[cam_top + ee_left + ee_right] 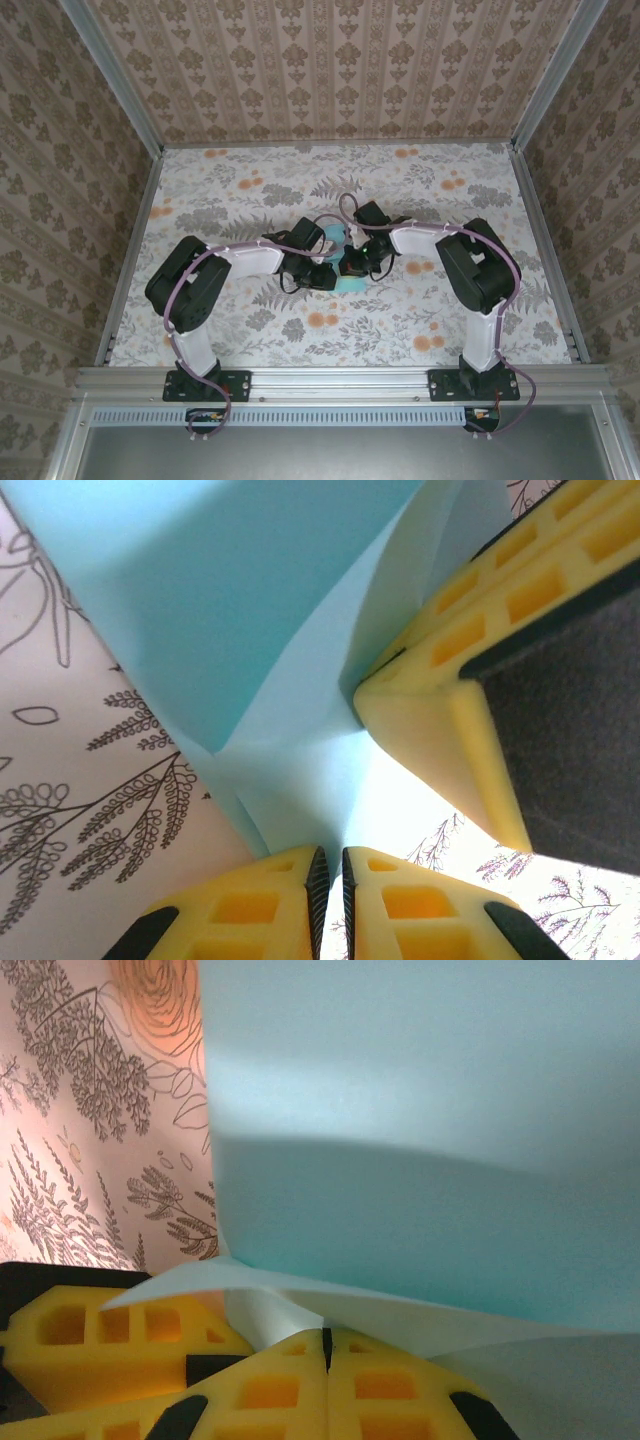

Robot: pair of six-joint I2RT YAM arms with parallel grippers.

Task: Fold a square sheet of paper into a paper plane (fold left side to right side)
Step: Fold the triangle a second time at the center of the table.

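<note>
Yellow fingers [400, 885] of the left hand [330, 858] are part open beside the blue paper [250, 600] at mid-desk [70, 810]. The right hand [326, 1338] is pinched shut on its raised flap. With 2 hands this close, uneven pulling could tear the paper or skew the crease.

Paper and robot tally
One thin light-blue paper sheet [250, 610]; two black-and-white robot arms [200, 285]; two yellow-fingered grippers: left gripper [330, 865], right gripper [327, 1340].
</note>
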